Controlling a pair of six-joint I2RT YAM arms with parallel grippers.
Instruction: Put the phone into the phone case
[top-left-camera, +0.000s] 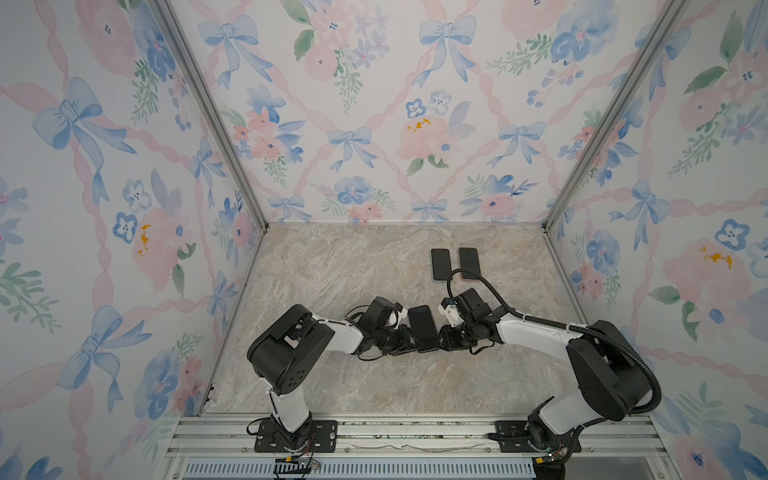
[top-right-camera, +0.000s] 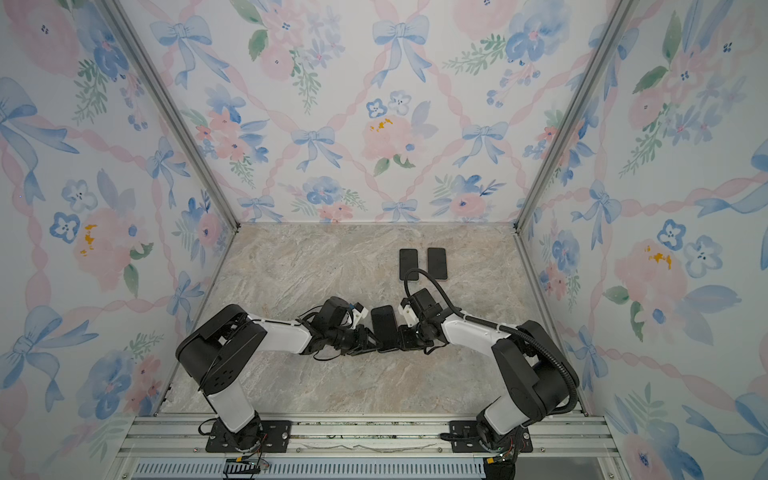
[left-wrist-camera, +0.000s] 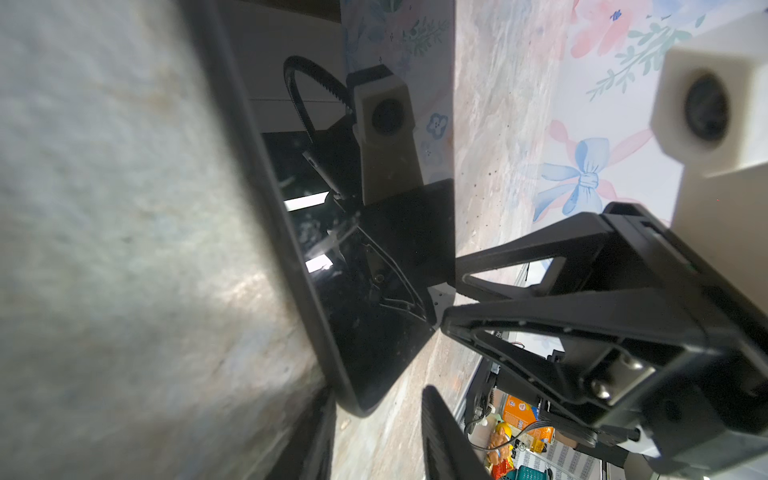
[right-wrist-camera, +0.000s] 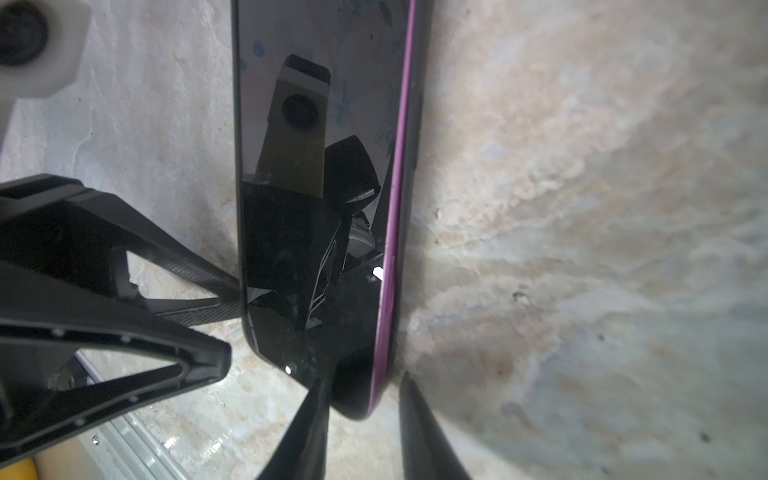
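One phone (top-left-camera: 422, 328) sat mid-tabletop (top-left-camera: 332, 270) toward the front, between the two arms, screen up. Its long axis ran front to back. In both top views the far end leaned slightly left and the near end pointed toward the arm bases. I couldn't tell whether it lay flat or was lifted a little.

The left wrist view showed a thick dark rim along one long side, likely the phone case (left-wrist-camera: 259, 166). The right wrist view showed a purple line down the other long side. How fully the phone was seated was unclear.

The left arm (top-left-camera: 336, 332) reached in low from the left, forearm near level, wrist rolled so its camera sat on the far side. The right arm (top-left-camera: 528, 330) mirrored it from the right. The left jaws and the right jaws both met the phone's near end, one per long edge. Both pairs stood narrow, with fingertips bracketing the near corners. I couldn't tell if either had a firm pinch.

Two more dark slabs lay side by side well behind, the left slab (top-left-camera: 440, 264) just beside the right slab (top-left-camera: 468, 259).
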